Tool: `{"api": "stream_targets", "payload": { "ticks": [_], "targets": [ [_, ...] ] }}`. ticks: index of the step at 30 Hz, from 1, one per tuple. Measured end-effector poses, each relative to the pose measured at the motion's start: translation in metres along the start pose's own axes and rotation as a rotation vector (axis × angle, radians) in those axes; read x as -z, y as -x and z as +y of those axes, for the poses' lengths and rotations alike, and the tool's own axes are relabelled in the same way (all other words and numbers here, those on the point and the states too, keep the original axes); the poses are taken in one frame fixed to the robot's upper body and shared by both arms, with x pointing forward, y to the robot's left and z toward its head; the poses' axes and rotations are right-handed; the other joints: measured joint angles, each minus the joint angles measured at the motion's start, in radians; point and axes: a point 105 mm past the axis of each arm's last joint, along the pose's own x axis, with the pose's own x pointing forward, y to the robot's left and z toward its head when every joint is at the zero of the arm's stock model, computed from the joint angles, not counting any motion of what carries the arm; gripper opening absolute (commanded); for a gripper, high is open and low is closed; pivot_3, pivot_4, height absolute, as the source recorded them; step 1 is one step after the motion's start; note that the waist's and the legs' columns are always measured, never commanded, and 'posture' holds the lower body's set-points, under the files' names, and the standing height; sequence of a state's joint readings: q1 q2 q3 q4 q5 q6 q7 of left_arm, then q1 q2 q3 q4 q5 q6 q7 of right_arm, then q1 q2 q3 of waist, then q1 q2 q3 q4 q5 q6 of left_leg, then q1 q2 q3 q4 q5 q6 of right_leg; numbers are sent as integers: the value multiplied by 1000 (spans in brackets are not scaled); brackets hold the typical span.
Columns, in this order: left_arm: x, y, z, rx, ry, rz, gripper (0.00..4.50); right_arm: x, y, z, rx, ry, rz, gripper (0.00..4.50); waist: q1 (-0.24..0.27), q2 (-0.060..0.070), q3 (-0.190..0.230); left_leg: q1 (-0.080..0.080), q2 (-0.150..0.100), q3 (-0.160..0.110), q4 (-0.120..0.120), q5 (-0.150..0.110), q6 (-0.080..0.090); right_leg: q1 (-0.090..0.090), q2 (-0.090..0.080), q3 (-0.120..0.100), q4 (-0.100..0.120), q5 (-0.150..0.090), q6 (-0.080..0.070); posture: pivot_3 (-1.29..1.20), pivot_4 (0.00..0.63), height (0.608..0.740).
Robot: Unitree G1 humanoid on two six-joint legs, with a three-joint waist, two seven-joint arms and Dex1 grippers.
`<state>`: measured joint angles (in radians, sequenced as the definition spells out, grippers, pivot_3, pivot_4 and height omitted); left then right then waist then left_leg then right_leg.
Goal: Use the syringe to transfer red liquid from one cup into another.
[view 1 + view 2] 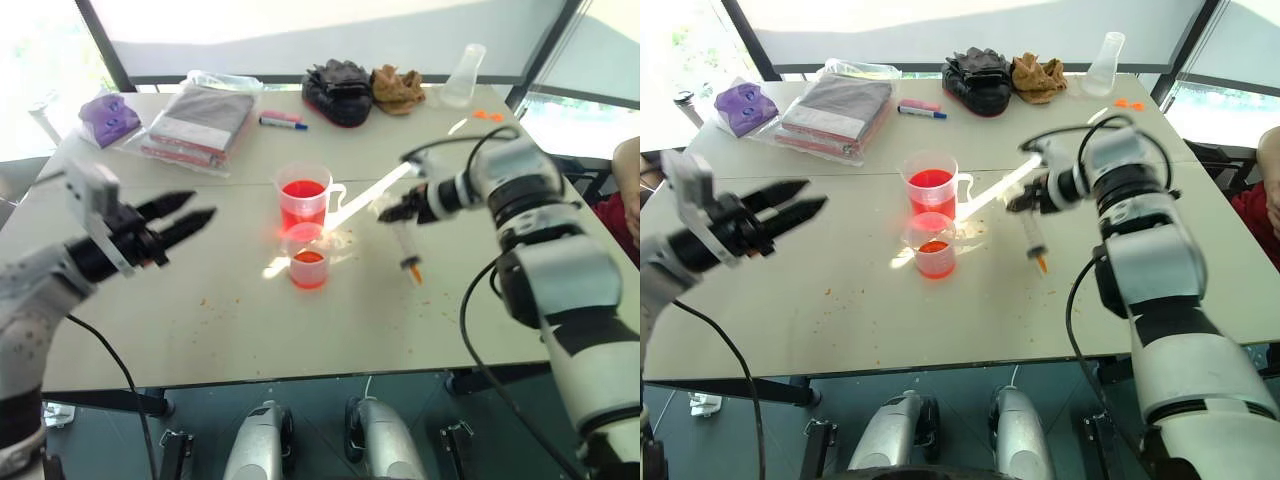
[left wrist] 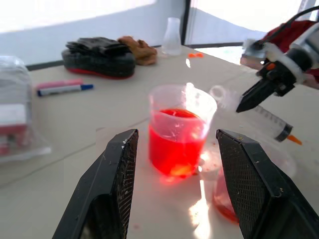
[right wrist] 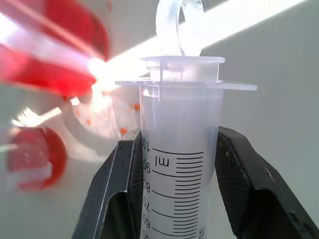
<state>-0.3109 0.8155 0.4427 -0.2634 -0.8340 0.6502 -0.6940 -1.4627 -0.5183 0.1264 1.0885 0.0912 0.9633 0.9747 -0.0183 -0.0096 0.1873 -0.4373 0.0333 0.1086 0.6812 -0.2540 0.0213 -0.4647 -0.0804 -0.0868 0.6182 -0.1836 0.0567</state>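
- While sunlight streaks across it, the pale table point(image 1: 200, 330) carries everything; along its far edge lie a bagged stack of cloth point(image 1: 200, 122), a dark pile of gloves point(image 1: 338, 92) and a clear conical flask point(image 1: 462, 76).
- Raised over the table's right half, the right gripper point(image 1: 400, 212) is clamped on the syringe point(image 1: 408, 245), both fingers pressed against the barrel just below its flange.
- Hanging from that grip, the syringe slants down with its orange tip lowest, clear of the tabletop and to the right of both cups.
- At the left, the left gripper point(image 1: 178, 222) hovers with its fingers spread, holding nothing.
- Mid-table stands the handled measuring cup point(image 1: 304, 196), about half full of red liquid point(image 1: 303, 190).
- Just in front of it, close or touching, sits the shorter cup point(image 1: 308, 262), with a little red liquid in it.
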Motion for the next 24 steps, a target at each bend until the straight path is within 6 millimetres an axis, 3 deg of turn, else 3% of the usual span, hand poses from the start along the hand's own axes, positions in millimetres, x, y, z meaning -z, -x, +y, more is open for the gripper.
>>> {"api": "stream_targets", "payload": {
  "ticks": [1,4,6,10,13,18,24],
  "targets": [
    [-11,-4,12,-14,-31,-21,2611,-36,16,4,20,163,-168,1493,0,0,0,-1,0,0,-1,0,0,-1,1,-1,0,0,0,0,150,740],
    [-27,-15,26,-17,-97,-45,2611,-70,30,19,26,377,-383,1493,1,-1,0,-1,0,2,-2,1,-1,-1,1,-2,0,0,1,0,150,740],
    [-40,-26,39,-20,-149,-69,2611,-82,29,36,5,509,-508,1493,0,-1,0,-1,0,4,-2,1,-2,-1,1,-2,0,0,1,0,150,740],
    [-65,-66,57,1,-210,-136,2611,-85,1,82,-113,622,-718,1493,1,-1,0,-2,-1,4,-1,3,-5,0,1,-3,0,0,1,0,150,740],
    [-86,-96,47,83,-285,-178,2611,-84,-19,122,-203,677,-808,1493,1,-1,0,-4,-1,4,-1,5,-7,-1,1,-3,0,1,2,0,150,740],
    [-96,-122,44,132,-336,-188,2611,-87,-25,139,-229,689,-900,1493,3,-1,0,-6,-1,3,0,4,-6,-1,0,-3,-2,1,4,0,150,740],
    [-96,-141,26,235,-379,-177,2611,-84,-29,147,-258,688,-913,1493,0,-1,0,-6,-1,3,0,3,-5,-1,0,-3,-2,1,5,0,150,740]
  ]
}}
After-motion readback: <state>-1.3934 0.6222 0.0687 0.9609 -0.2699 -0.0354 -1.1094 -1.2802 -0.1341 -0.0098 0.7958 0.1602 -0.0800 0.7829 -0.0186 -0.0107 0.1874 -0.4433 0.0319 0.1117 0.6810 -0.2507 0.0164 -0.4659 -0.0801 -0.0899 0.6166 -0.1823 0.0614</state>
